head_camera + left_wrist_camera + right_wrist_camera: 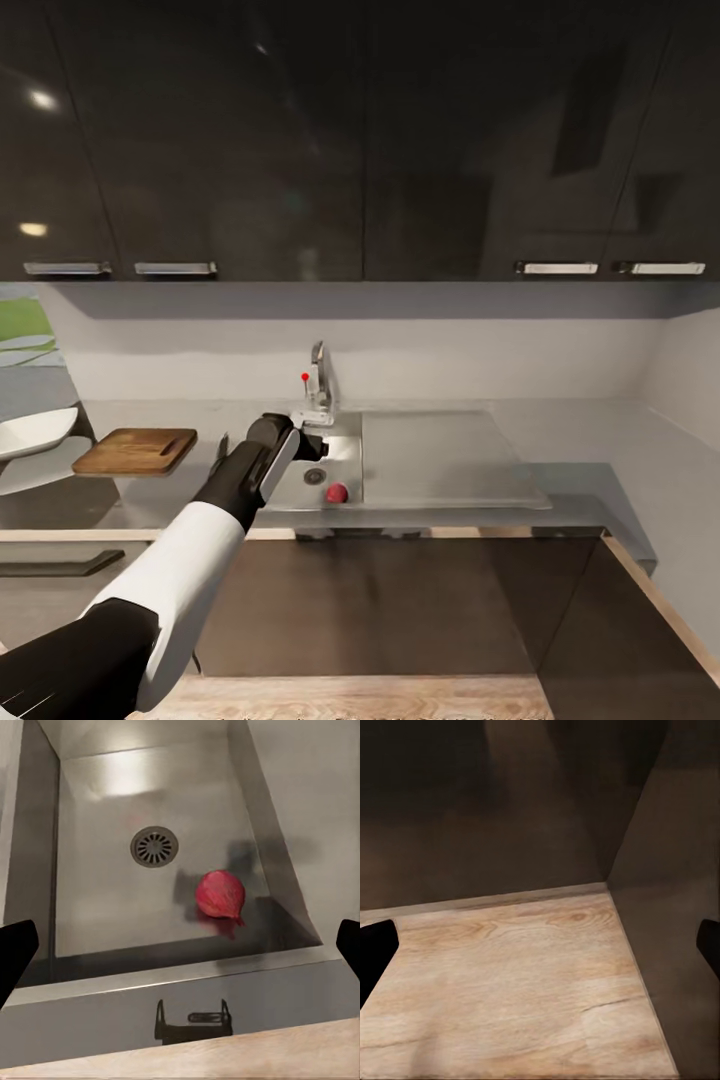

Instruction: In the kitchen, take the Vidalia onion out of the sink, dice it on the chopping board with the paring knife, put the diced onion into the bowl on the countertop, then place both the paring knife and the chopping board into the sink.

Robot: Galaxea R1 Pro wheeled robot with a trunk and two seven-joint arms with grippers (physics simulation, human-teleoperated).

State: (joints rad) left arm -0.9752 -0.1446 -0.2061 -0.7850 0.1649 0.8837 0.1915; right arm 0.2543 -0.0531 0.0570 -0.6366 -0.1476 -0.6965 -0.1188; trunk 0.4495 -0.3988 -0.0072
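Note:
The Vidalia onion (336,492) (221,894), a small pinkish-red ball, lies on the floor of the sink (345,452) (105,900), near its front wall and beside the round drain (155,845). My left gripper (306,445) (180,952) hovers over the basin, open, above and apart from the onion; its dark fingertips (15,954) stand wide. The chopping board (135,450) lies on the countertop (590,485) left of the sink. A slim dark shape (220,453) between board and arm may be the paring knife. The white bowl (30,432) is at the far left. My right gripper (540,949) is open over the wooden floor.
A chrome tap (319,385) with a red knob (305,377) rises behind the basin. The flat drainboard (440,460) spreads to the right. Dark wall cabinets (360,140) hang above, and a dark cabinet front (510,810) stands before the right gripper.

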